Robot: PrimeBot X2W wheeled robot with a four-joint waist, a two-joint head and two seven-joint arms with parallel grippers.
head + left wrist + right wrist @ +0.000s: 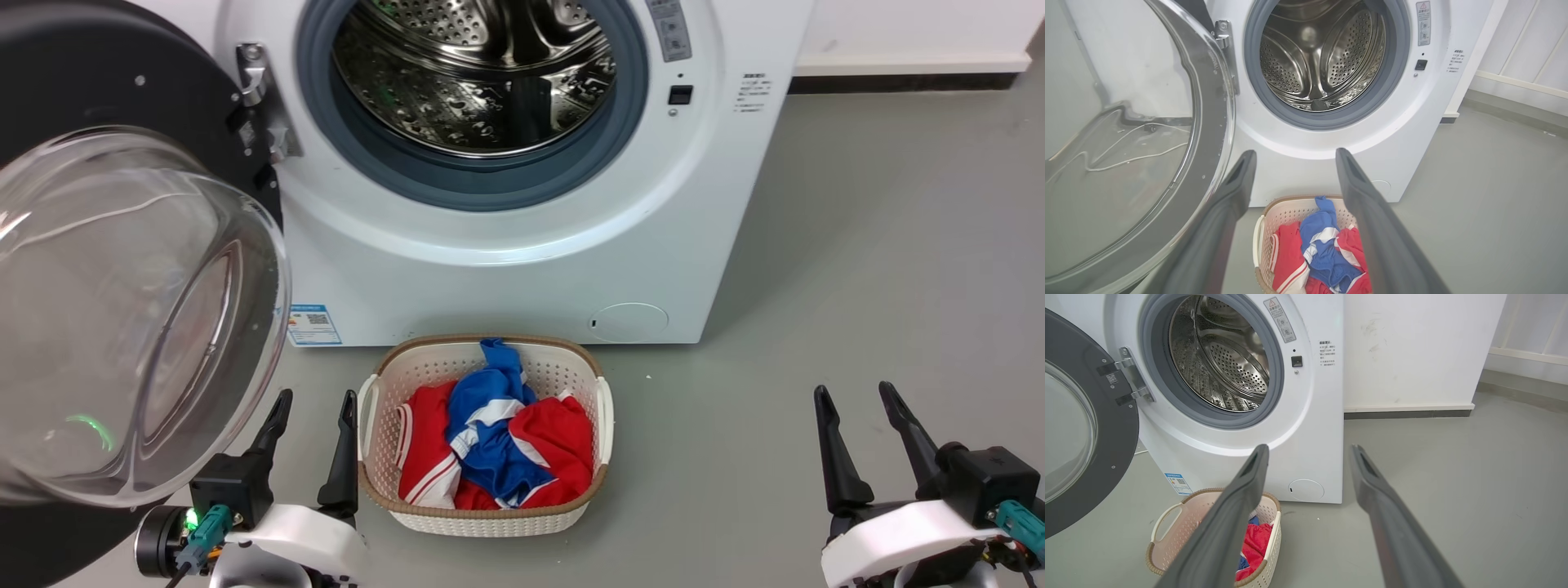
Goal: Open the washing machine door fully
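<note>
Glossy glass door (122,327); perforated shiny steel drum (482,73).

- The washing machine door (122,269) is cut off by the head view's left edge; its lower rim passes behind the wrist of the left gripper (318,396).
- The washing machine (522,261) loses its top and upper drum at every view's top edge.
- Print on the blue label (313,325) and grey sticker (671,28) is too small to read.
- The laundry basket (1184,535) is partly hidden behind a finger of the right gripper (1309,448).
</note>
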